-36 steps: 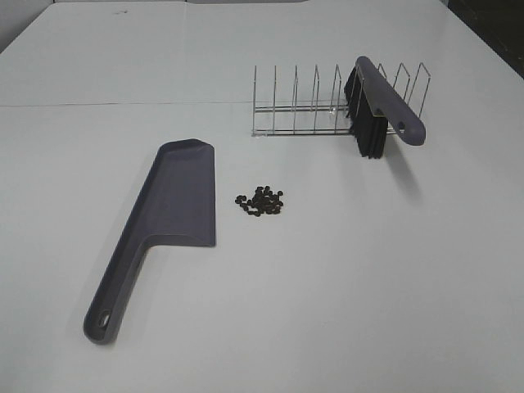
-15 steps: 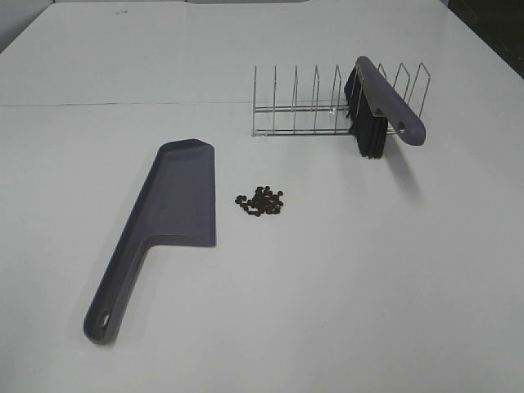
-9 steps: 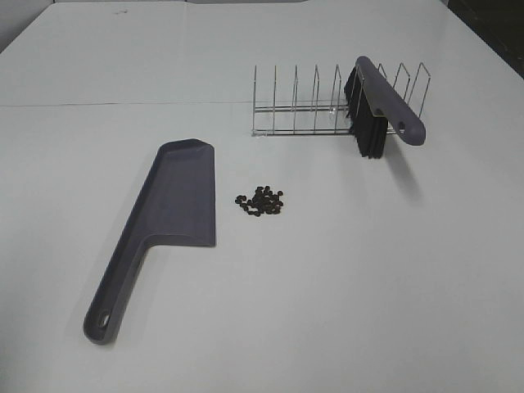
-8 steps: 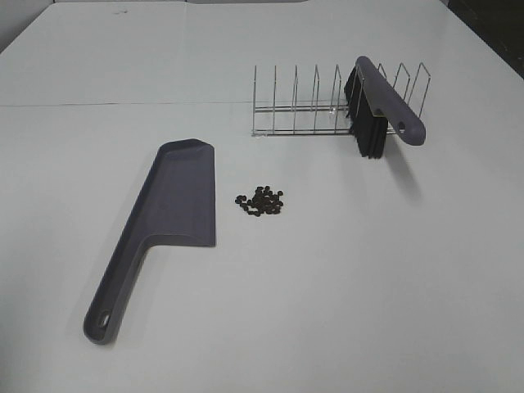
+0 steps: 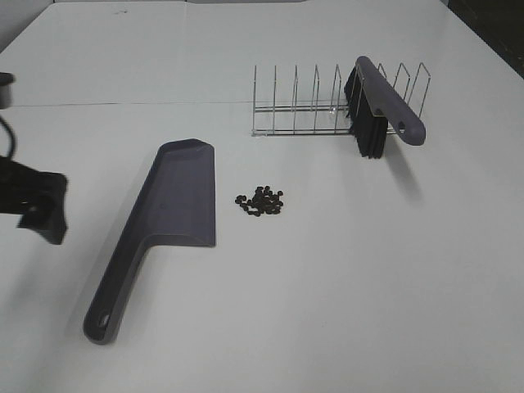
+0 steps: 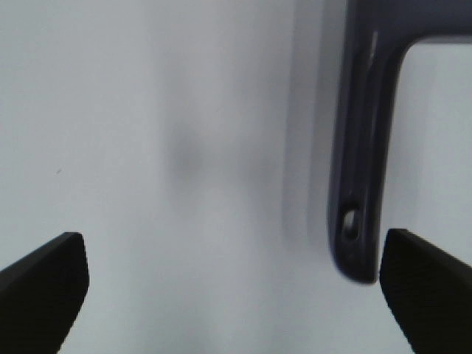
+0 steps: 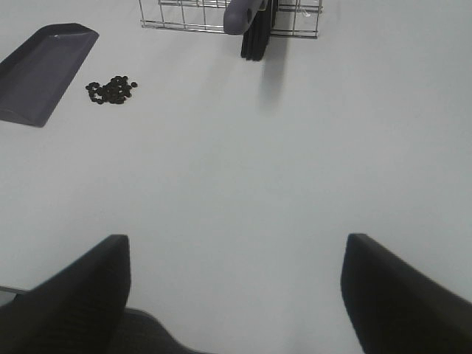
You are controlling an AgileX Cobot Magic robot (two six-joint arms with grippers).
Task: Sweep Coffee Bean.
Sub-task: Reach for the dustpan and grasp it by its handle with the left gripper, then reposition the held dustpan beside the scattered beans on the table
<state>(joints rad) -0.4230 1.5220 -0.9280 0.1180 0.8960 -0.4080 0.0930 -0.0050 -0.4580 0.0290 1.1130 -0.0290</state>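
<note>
A small heap of dark coffee beans lies mid-table, just right of the grey-purple dustpan, whose handle points toward the near left. The grey-purple brush with black bristles leans in the wire rack at the back right. My left gripper is at the left edge of the exterior view, open and empty; in its wrist view it hovers left of the dustpan handle. My right gripper is open and empty, well short of the beans, dustpan and brush; it is out of the exterior view.
The white table carries only these items. A seam in the surface runs across behind the dustpan. The wire rack also shows in the right wrist view, at the far edge.
My left arm has come into the exterior view from the left edge, toward the dustpan handle. The beans, dustpan, brush and rack have not moved.
</note>
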